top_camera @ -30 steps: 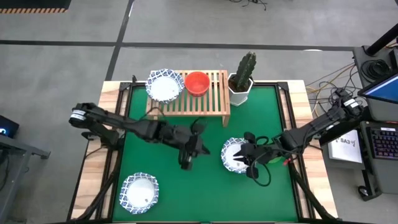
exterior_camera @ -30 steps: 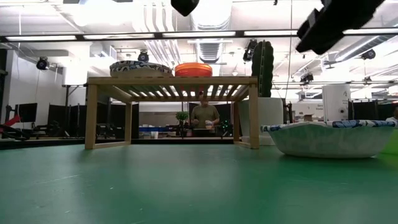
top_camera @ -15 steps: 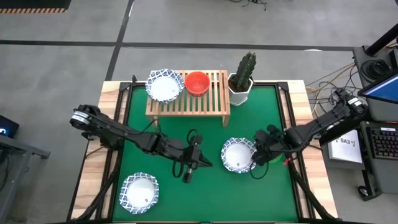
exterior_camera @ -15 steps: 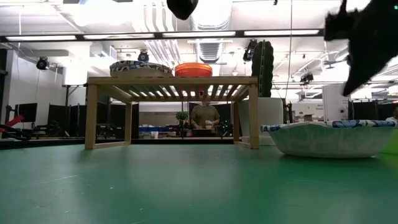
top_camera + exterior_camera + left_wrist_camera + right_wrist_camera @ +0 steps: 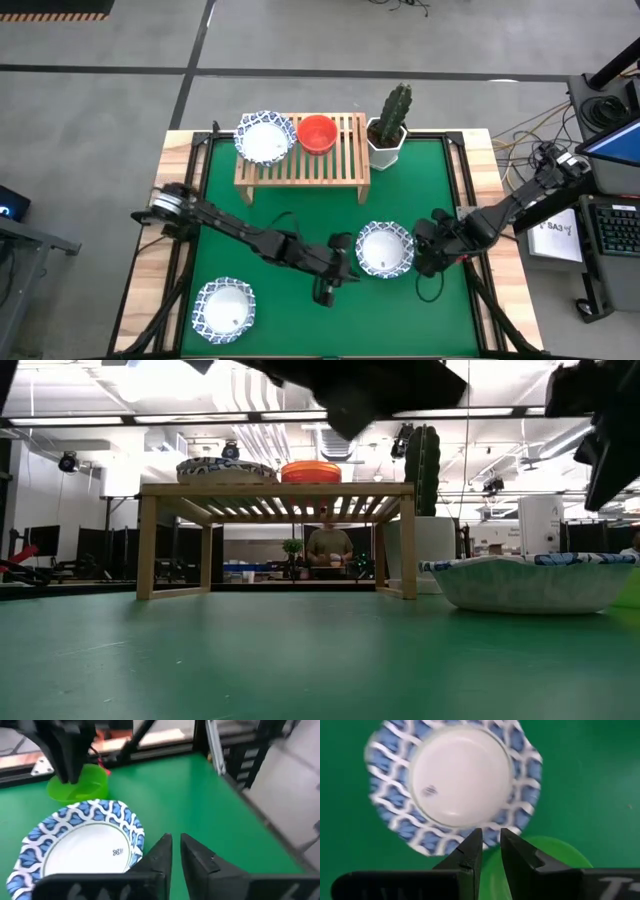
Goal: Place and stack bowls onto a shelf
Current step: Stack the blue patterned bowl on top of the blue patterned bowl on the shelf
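Left gripper [image 5: 325, 292] low at centre of the high view, fingers nearly closed with a narrow slit between, nothing held, just left of the blue-rimmed bowl [image 5: 385, 249] lying on the green bench [image 5: 280, 215]. Right gripper [image 5: 489, 851] on the bowl's other side, right of centre, fingers likewise a thin gap apart, empty, poised over the scalloped rim where the green bowl [image 5: 540, 865] peeks out beside it. Shelf [image 5: 300, 160] of pale wooden slats at upper centre, carrying a second patterned bowl [image 5: 264, 137] and a smooth red bowl [image 5: 316, 133]. Third patterned bowl [image 5: 223, 310] at lower left. Cactus [image 5: 392, 115] in a white hexagonal pot beside the shelf's right end.
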Motion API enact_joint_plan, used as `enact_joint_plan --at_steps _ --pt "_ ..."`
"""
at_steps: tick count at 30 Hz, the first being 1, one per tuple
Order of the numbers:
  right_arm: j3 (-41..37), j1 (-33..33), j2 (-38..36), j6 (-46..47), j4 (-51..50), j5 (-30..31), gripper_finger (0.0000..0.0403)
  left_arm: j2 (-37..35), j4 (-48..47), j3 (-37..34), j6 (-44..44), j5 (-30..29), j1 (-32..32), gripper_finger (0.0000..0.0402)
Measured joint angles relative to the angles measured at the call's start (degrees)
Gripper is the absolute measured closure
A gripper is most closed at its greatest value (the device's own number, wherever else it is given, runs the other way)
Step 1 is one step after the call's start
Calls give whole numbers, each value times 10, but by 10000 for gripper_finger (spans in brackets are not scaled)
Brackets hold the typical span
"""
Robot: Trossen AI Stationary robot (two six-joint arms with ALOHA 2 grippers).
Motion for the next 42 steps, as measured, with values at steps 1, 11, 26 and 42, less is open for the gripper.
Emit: enact_joint_plan --at_steps 1,11,26,42 --pt "0 10 -1 -2 13 12 344 16 -14 18 10 -1 0 370" --pt "0 105 -1 -65 160 69 344 154 -152 172 106 -91 12 257" --pt "0 148 0 -110 245 111 344 208 -163 188 109 -90 32 302" --pt "-10 148 1 -163 300 201 344 166 -353 270 156 -8 -13 401"
